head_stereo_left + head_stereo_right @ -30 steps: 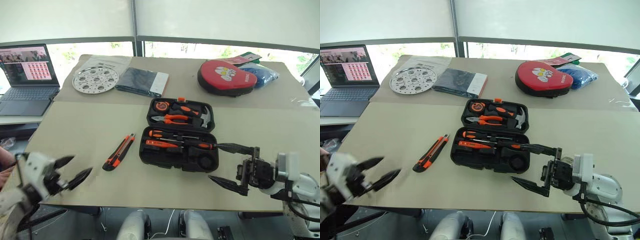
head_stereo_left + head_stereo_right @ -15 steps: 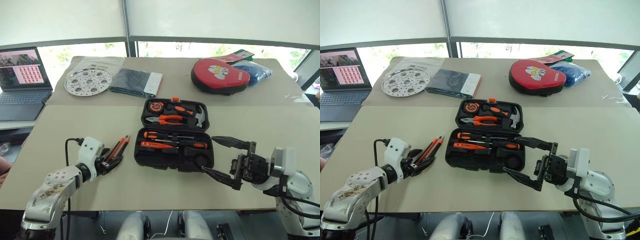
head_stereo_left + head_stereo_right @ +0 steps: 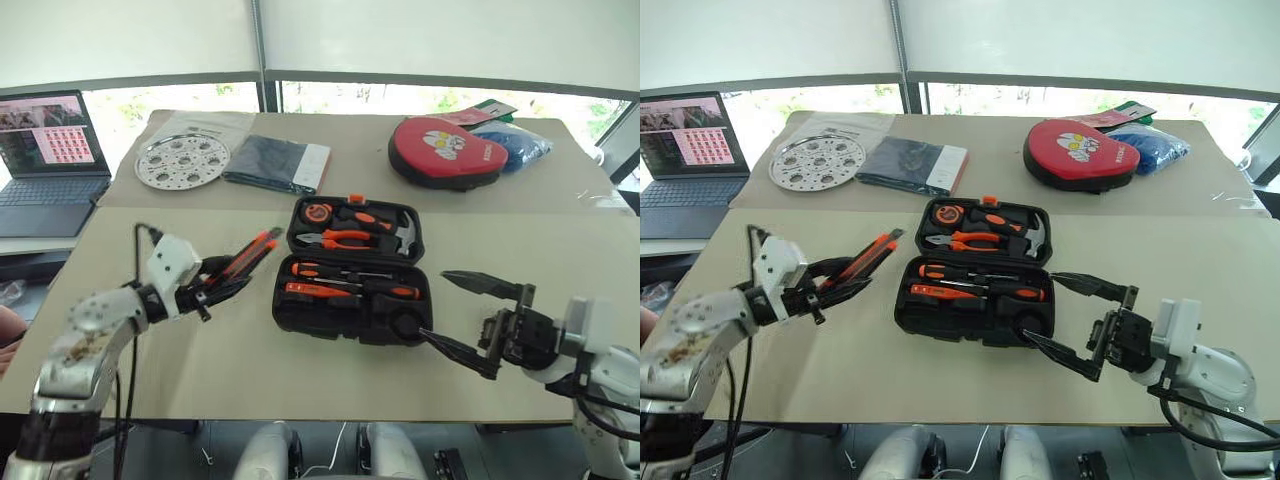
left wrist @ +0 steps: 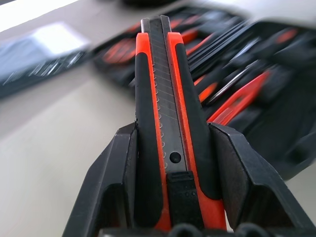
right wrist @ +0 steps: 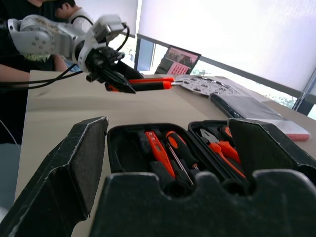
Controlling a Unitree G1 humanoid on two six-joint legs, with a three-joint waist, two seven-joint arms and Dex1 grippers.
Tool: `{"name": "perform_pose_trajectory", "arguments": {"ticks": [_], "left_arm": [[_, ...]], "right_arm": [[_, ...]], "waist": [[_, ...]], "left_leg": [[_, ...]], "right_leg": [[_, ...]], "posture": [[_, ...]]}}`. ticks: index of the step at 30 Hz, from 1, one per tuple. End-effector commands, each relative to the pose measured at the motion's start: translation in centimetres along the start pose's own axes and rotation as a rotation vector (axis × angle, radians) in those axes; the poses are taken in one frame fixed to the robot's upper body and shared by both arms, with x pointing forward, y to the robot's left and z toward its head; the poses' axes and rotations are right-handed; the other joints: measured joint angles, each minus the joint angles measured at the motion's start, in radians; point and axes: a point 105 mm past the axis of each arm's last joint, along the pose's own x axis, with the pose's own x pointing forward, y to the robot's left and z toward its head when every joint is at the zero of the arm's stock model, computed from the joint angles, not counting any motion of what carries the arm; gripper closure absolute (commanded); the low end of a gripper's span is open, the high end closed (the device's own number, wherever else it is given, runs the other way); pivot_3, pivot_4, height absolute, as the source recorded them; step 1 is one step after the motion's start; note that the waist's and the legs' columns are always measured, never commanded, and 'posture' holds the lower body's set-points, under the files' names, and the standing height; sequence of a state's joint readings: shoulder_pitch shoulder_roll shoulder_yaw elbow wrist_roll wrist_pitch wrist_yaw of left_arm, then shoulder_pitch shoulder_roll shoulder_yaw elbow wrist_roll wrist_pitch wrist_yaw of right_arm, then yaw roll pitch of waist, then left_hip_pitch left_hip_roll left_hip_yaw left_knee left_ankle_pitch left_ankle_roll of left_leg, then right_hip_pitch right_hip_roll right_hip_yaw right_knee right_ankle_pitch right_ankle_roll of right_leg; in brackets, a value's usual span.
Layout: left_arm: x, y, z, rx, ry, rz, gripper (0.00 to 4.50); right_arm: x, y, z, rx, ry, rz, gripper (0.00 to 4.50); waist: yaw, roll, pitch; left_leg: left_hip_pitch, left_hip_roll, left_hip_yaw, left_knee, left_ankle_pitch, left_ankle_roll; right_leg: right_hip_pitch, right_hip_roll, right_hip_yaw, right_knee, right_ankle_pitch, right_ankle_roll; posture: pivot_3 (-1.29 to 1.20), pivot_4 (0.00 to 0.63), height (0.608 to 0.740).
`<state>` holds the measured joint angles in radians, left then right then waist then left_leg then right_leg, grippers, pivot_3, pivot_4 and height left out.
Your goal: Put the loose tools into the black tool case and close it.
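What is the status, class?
Left claw shut on black-and-orange utility knife, lifted. Right claw open beside open black moulded-plastic tool case. Nothing in the way.

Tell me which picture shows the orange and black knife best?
The left wrist view: the utility knife is right up close there, clamped between the left gripper's jaws. Both eye views show it small, held above the table, and the right wrist view shows it far off behind the open black tool case.

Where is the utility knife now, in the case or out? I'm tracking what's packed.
Out. The left gripper is shut on the utility knife, holding it above the table beside the open black tool case.
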<state>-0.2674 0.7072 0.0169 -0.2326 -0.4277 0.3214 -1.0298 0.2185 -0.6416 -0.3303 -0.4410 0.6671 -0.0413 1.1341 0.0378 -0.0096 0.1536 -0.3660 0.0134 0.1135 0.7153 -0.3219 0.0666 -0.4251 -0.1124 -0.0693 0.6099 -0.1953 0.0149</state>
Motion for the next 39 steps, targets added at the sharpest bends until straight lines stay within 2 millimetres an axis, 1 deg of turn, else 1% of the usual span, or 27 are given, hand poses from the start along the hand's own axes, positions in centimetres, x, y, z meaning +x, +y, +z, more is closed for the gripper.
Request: {"name": "perform_pose_trajectory", "arguments": {"ticks": [1,2,4,6,8,11,17,20,22,25,28,30,32,33,34,35,37,39], "left_arm": [[4.2,-3.1,1.1,0.107,0.050,-0.325,2.77],[5.1,-3.5,0.9,0.151,0.090,-0.377,2.77],[6.2,-4.0,-0.1,0.229,0.169,-0.443,2.77],[7.0,-4.4,-0.5,0.233,0.202,-0.475,2.77],[7.6,-4.6,-0.9,0.255,0.230,-0.496,2.77],[7.6,-4.5,-2.0,0.299,0.299,-0.512,2.77],[7.3,-4.1,-3.0,0.295,0.358,-0.505,2.77],[7.3,-4.2,-3.4,0.282,0.375,-0.522,2.77],[7.7,-4.3,-3.3,0.288,0.363,-0.528,2.77],[7.9,-4.6,-3.7,0.281,0.391,-0.543,2.77],[7.6,-4.3,-4.5,0.250,0.452,-0.532,2.77],[7.8,-4.1,-4.4,0.223,0.444,-0.510,2.77],[8.1,-4.2,-3.9,0.206,0.417,-0.498,1.77],[8.3,-4.2,-3.6,0.207,0.400,-0.498,1.48],[8.4,-4.3,-3.2,0.202,0.372,-0.498,1.03],[8.7,-4.2,-2.5,0.194,0.323,-0.487,0.81],[8.8,-4.2,-1.2,0.188,0.232,-0.479,0.07],[8.6,-3.7,0.3,0.183,0.127,-0.453,0.07]], "right_arm": [[-2.2,-0.6,0.4,-0.069,0.081,-0.025,0.00],[-2.6,-0.6,0.2,-0.061,0.101,-0.027,0.00],[-3.0,-0.3,0.0,-0.051,0.124,-0.024,0.00],[-3.0,-0.2,0.0,-0.044,0.126,-0.033,0.00],[-2.9,0.0,0.1,-0.042,0.122,-0.039,0.00],[-2.6,0.5,0.1,-0.036,0.114,-0.044,0.00],[-2.7,0.9,-0.1,-0.021,0.116,-0.058,0.00],[-3.0,0.8,-0.2,-0.016,0.119,-0.059,0.00],[-3.1,0.8,-0.2,-0.015,0.120,-0.056,0.00],[-3.1,0.8,-0.3,-0.015,0.120,-0.051,0.00],[-3.1,0.7,-0.3,-0.017,0.117,-0.045,0.00],[-3.0,0.6,-0.3,-0.018,0.115,-0.045,0.00],[-2.9,0.6,-0.4,-0.016,0.111,-0.045,0.00],[-2.8,0.7,-0.5,-0.015,0.109,-0.044,0.00],[-2.6,0.7,-0.5,-0.014,0.107,-0.043,0.00],[-2.5,0.7,-0.6,-0.013,0.105,-0.043,0.00],[-2.5,0.7,-0.6,-0.012,0.103,-0.041,0.00],[-2.4,0.7,-0.7,-0.011,0.103,-0.042,0.00]], "waist": [[0.004,0.000,0.000],[0.002,0.000,0.000],[-0.005,0.000,0.000],[-0.021,0.000,0.000],[-0.028,-0.001,0.000],[-0.025,-0.001,0.001],[-0.023,-0.001,0.000],[-0.023,-0.001,0.000],[-0.023,-0.001,0.000],[-0.021,-0.001,0.000],[-0.019,0.000,0.000],[-0.019,0.000,0.000],[-0.019,0.000,0.000],[-0.019,0.000,0.000],[-0.019,0.000,0.000],[-0.019,0.000,0.000],[-0.018,0.000,0.000],[-0.019,0.000,0.000]], "left_leg": [[0.000,0.000,0.000,0.001,0.000,0.000],[-0.001,-0.001,0.000,0.002,0.000,0.001],[-0.001,-0.001,0.001,0.004,0.000,0.001],[-0.001,0.000,0.002,0.003,0.000,0.001],[0.000,0.001,0.002,0.001,0.001,0.000],[0.000,0.002,0.000,0.002,0.001,0.000],[-0.001,0.002,0.000,0.003,-0.001,0.003],[-0.001,0.002,0.000,0.005,-0.001,0.004],[-0.001,0.002,0.000,0.005,-0.001,0.004],[0.000,0.002,0.000,0.005,-0.002,0.004],[0.000,0.002,0.000,0.006,-0.002,0.005],[0.000,0.002,0.000,0.006,-0.002,0.005],[0.001,0.002,0.000,0.006,-0.002,0.005],[0.001,0.002,0.000,0.006,-0.002,0.005],[0.001,0.002,0.000,0.006,-0.002,0.005],[0.000,0.002,0.000,0.006,-0.002,0.005],[0.000,0.002,0.000,0.006,-0.002,0.005],[-0.002,0.002,0.000,0.006,-0.002,0.005]], "right_leg": [[0.000,0.001,0.000,0.000,0.000,0.000],[0.001,0.002,0.000,0.000,0.000,0.001],[0.001,0.003,0.002,-0.001,0.000,0.002],[0.001,0.006,0.004,-0.001,0.000,0.002],[0.000,0.006,0.005,0.000,-0.001,0.002],[0.000,0.006,0.004,0.001,-0.001,0.002],[0.001,0.005,0.004,0.001,-0.001,0.002],[0.001,0.004,0.004,0.001,-0.001,0.003],[0.001,0.004,0.004,0.001,-0.001,0.003],[0.002,0.004,0.004,0.001,-0.001,0.003],[0.002,0.004,0.004,0.001,-0.001,0.003],[0.002,0.004,0.004,0.001,-0.001,0.003],[0.003,0.004,0.004,0.001,-0.001,0.003],[0.003,0.004,0.004,0.001,-0.001,0.003],[0.003,0.004,0.004,0.001,-0.001,0.003],[0.003,0.004,0.004,0.001,-0.001,0.003],[0.002,0.004,0.004,0.001,-0.001,0.003],[0.001,0.004,0.004,0.001,-0.001,0.003]], "posture": [[0.00,0.150,0.740],[0.00,0.150,0.740],[0.00,0.150,0.740],[0.00,0.150,0.740],[0.00,0.150,0.740],[0.00,0.150,0.740],[0.00,0.150,0.740],[0.00,0.150,0.740],[0.00,0.150,0.740],[0.00,0.150,0.740],[0.00,0.150,0.740],[0.00,0.150,0.740],[0.00,0.150,0.740],[0.00,0.150,0.740],[0.00,0.150,0.740],[0.00,0.150,0.740],[0.00,0.150,0.740],[0.00,0.150,0.740]]}}
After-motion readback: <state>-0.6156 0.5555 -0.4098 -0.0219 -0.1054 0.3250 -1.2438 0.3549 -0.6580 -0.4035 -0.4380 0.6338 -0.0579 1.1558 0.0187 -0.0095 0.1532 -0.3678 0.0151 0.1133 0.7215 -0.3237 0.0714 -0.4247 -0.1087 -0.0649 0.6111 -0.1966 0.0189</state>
